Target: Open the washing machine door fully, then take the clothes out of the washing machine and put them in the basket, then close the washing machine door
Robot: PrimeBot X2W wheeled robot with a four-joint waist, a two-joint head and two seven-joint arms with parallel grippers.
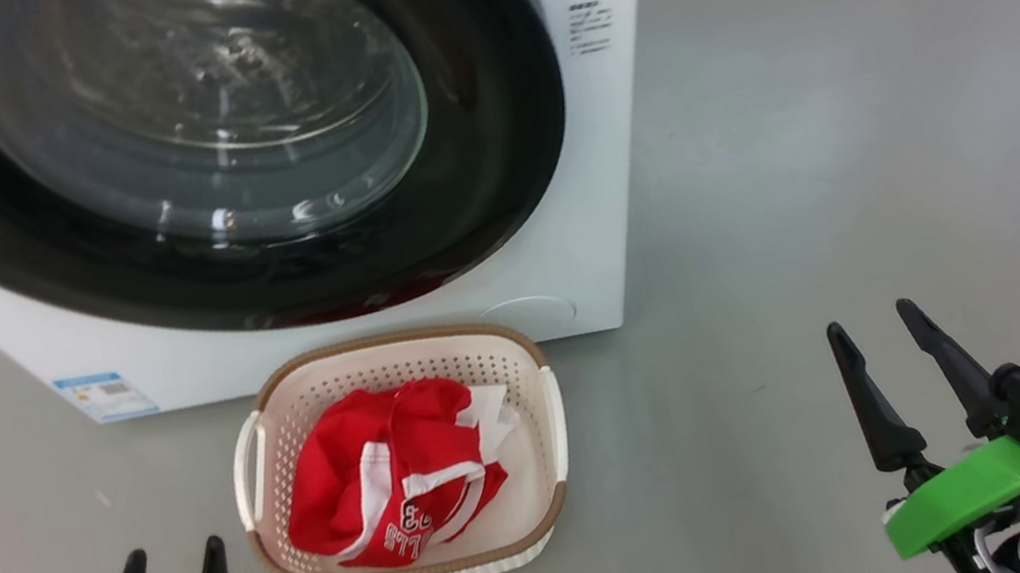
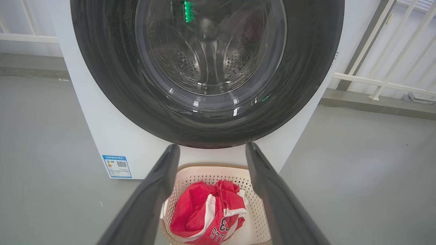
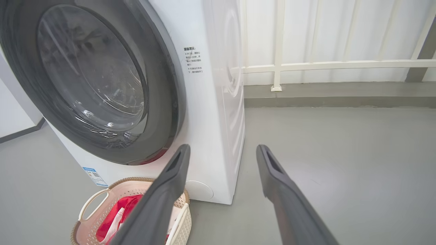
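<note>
Holding low, left claw (image 1: 175,551): I see its two dark fingers apart with nothing between them, at the lower left of my head view, just left of the basket and clear of it.
Right claw (image 1: 871,318): fingers spread wide and gripping nothing, well to the right of the basket over bare floor. A green bracket (image 1: 965,486) sits behind it on the wrist.
Basket (image 1: 397,341): cream and perforated with a brown rim, standing on the floor straight in front of the washing machine, below the door. Its far rim is close to the machine's front panel; I cannot tell whether they touch.
Clothes (image 1: 364,460): a red jersey with white trim and lettering, bunched inside the basket — a white cloth (image 1: 489,416) shows at its right edge.
Washing machine door (image 1: 496,127): the glossy black rim and glass bowl lie flush against the machine's front, so it looks shut to me.
Drum (image 2: 207,68): through the glass, from the left wrist, I make out a perforated metal wall.
Washing machine (image 1: 568,268): a white box on the floor, with a blue label sticker (image 1: 104,395) at its lower left corner and small printed text (image 1: 590,27) right of the door.
Floor (image 1: 850,124): plain grey.
Railing (image 3: 323,64): white bars behind the machine — seen from the right wrist.
</note>
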